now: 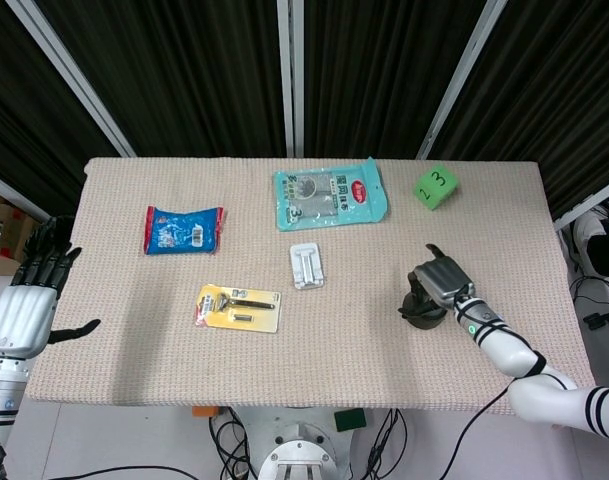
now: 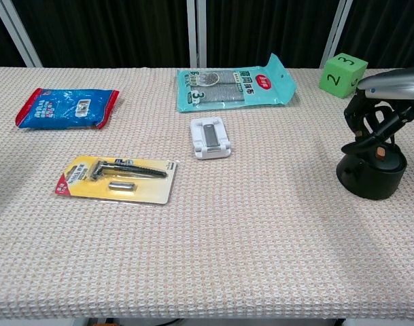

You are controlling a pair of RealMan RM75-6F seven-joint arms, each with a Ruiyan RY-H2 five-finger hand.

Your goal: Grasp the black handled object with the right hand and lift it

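From the head view, the black handled object (image 1: 422, 310) sits on the counter (image 1: 134, 360) near its right edge, about midway between the far and near edges. The right hand (image 1: 442, 281) is directly over it, fingers curled downward around its top; whether they actually grip it cannot be told from here. The left hand (image 1: 29, 290) hangs off the left edge of the counter, fingers spread and holding nothing. A blue snack packet (image 1: 185, 229) lies toward the far left corner, a teal pouch (image 1: 330, 196) near the middle of the far edge, and a green cube (image 1: 436, 186) marked with numerals toward the far right corner. A small white holder (image 1: 307, 265) lies near the counter's centre, with a yellow razor card (image 1: 239, 307) closer to the near edge and left of it.

From the chest view, the black handled object (image 2: 370, 173) stands upright on its round base at the right edge. The right hand (image 2: 378, 109) arches above it, dark fingers (image 2: 367, 134) bent down around the upper part; contact is unclear. The green cube (image 2: 342, 75) sits behind the hand. The teal pouch (image 2: 235, 89), white holder (image 2: 210, 137), razor card (image 2: 117, 178) and blue snack packet (image 2: 67, 107) lie apart from one another across the counter (image 2: 213, 265).
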